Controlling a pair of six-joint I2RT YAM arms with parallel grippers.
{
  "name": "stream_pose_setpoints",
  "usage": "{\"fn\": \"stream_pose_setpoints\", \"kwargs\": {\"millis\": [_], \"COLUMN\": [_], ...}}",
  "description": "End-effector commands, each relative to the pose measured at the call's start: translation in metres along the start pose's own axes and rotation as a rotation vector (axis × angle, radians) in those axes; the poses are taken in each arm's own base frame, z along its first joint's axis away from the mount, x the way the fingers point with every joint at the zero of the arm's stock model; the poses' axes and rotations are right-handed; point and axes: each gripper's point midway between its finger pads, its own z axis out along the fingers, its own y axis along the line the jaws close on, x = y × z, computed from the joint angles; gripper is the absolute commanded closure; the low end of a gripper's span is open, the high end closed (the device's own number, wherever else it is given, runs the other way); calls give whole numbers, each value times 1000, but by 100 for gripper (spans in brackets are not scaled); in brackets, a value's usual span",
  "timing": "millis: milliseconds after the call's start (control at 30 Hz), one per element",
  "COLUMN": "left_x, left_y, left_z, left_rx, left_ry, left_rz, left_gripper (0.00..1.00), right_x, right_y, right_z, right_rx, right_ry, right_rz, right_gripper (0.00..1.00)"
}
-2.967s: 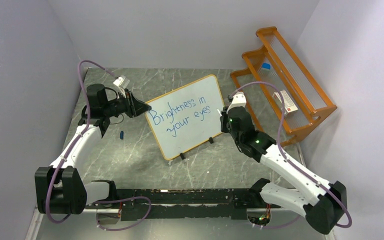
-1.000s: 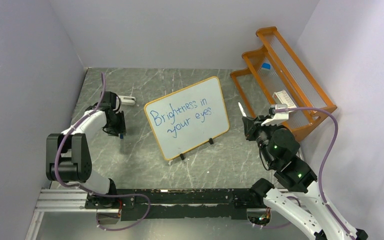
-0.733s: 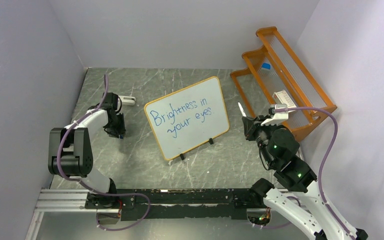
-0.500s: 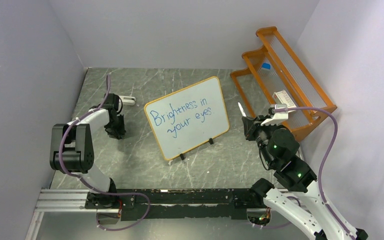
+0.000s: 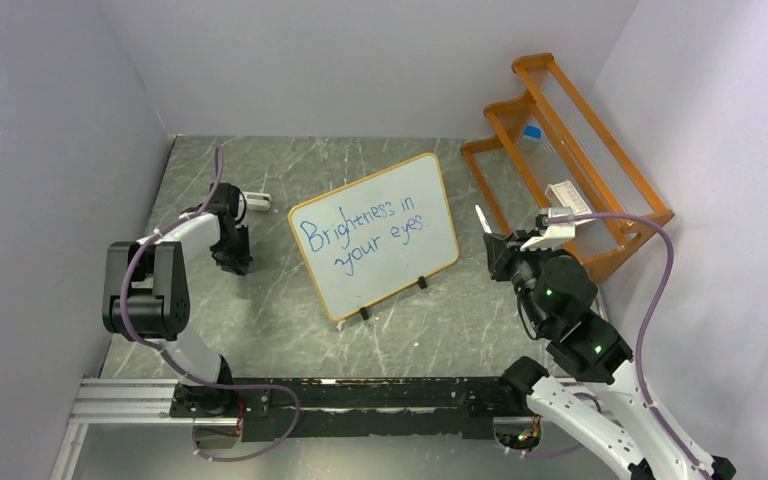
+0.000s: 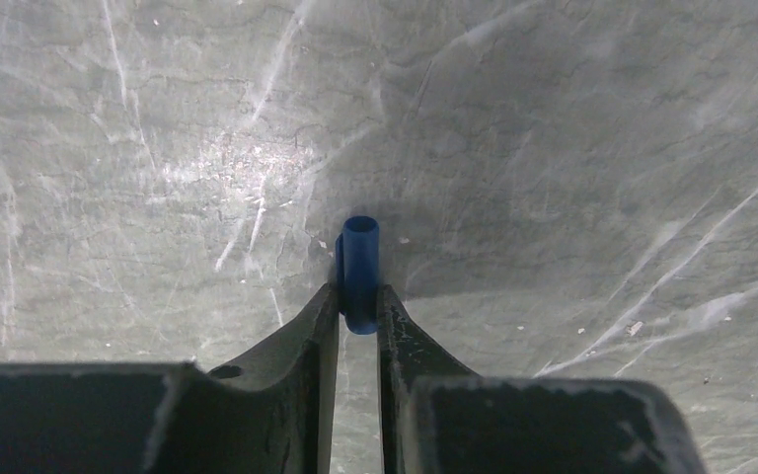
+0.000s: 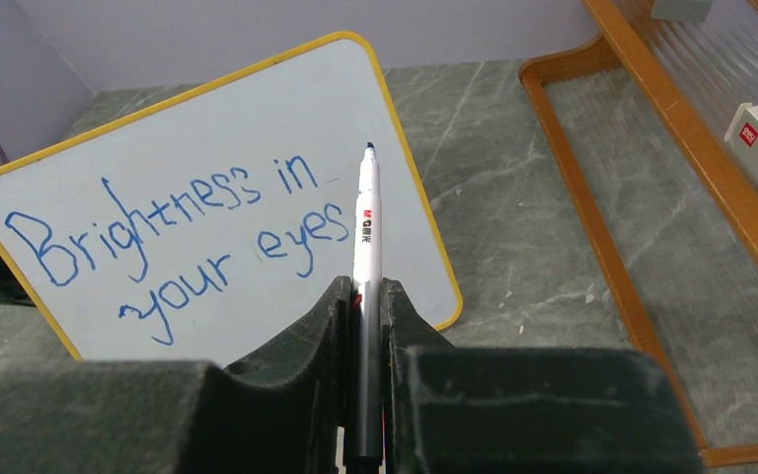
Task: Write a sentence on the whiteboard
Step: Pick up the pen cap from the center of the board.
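The whiteboard (image 5: pixel 400 270) with its yellow frame stands tilted mid-table on two black feet; it also shows in the right wrist view (image 7: pixel 207 128). The sentence (image 5: pixel 360 232) reads "Brightness in your eyes" in blue, in two lines (image 7: pixel 183 232). My right gripper (image 5: pixel 493 250) is shut on a white marker (image 7: pixel 366 247), its uncapped tip pointing at the board, held off to the board's right. My left gripper (image 5: pixel 233 262) points down at the table left of the board, its jaws shut on a blue marker cap (image 6: pixel 359 267).
An orange wooden rack (image 5: pixel 570 170) stands at the back right with a white box (image 5: pixel 570 203) and a blue-capped bottle (image 5: pixel 532 135) on it. A small white eraser (image 5: pixel 253 200) lies behind the left gripper. Walls close in left, back and right.
The left arm left the board's left edge, swung down to the blue cap on the table and closed on it. The right arm drew back from the board with the marker.
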Motion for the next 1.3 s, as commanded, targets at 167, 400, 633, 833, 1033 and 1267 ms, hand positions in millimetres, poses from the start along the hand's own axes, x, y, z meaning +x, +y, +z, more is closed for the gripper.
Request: {"fn": "stream_pose_setpoints", "kwargs": {"millis": [167, 400, 633, 833, 1033, 1267], "left_x": [-1, -1, 11, 14, 19, 13], "left_y": [-10, -14, -10, -13, -15, -18], "left_z": [-13, -17, -4, 7, 13, 6], "left_rx": [73, 113, 76, 38, 45, 65], "left_ry": [-47, -55, 2, 58, 95, 69], "left_rz": [19, 3, 15, 60, 73, 82], "left_gripper": [91, 95, 91, 84, 81, 95], "right_x": [4, 5, 6, 6, 7, 8], "right_y": [3, 6, 8, 8, 8, 12], "right_z": [3, 3, 4, 4, 5, 7], "right_rx": [-11, -26, -34, -35, -34, -52], "right_ry": [10, 14, 19, 20, 22, 33], "right_rz": [-12, -12, -14, -16, -17, -26], "right_gripper": [100, 100, 100, 100, 100, 100]}}
